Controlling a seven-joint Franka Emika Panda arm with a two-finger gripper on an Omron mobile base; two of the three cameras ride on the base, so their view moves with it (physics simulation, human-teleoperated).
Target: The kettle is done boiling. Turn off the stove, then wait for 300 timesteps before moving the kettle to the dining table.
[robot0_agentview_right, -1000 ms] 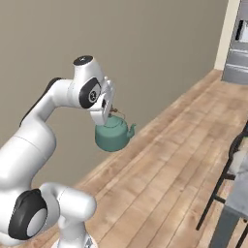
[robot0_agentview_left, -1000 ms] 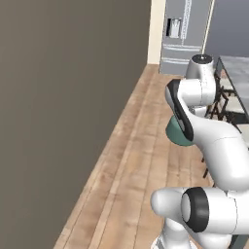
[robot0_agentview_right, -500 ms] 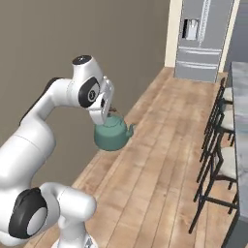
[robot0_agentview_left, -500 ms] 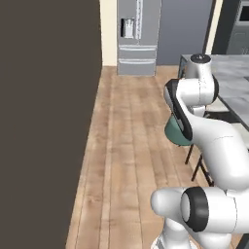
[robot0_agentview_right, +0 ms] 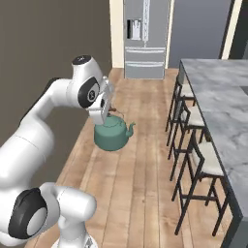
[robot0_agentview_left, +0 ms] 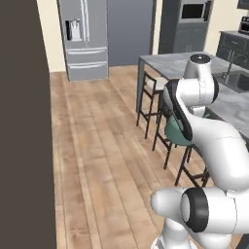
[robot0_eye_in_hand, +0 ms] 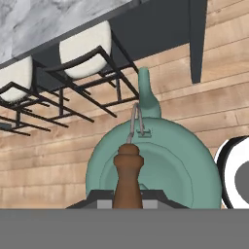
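You had the kettle (robot0_agentview_right: 112, 135) hanging by its wire handle from the gripper (robot0_agentview_right: 107, 109), the jaws closed on it. It hung above the wooden floor (robot0_agentview_right: 140, 160), near the stools (robot0_agentview_right: 193, 145) beside the marble counter (robot0_agentview_right: 218, 97).

A home kitchen — steel fridge (robot0_agentview_left: 87, 39), wall oven (robot0_agentview_left: 192, 19), marble dining table (robot0_agentview_right: 218, 101) with bar stools (robot0_agentview_right: 196, 155).

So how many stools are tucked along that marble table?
3 show in the right base view: nearest, middle, farthest, all along the dining table. More may be hidden.
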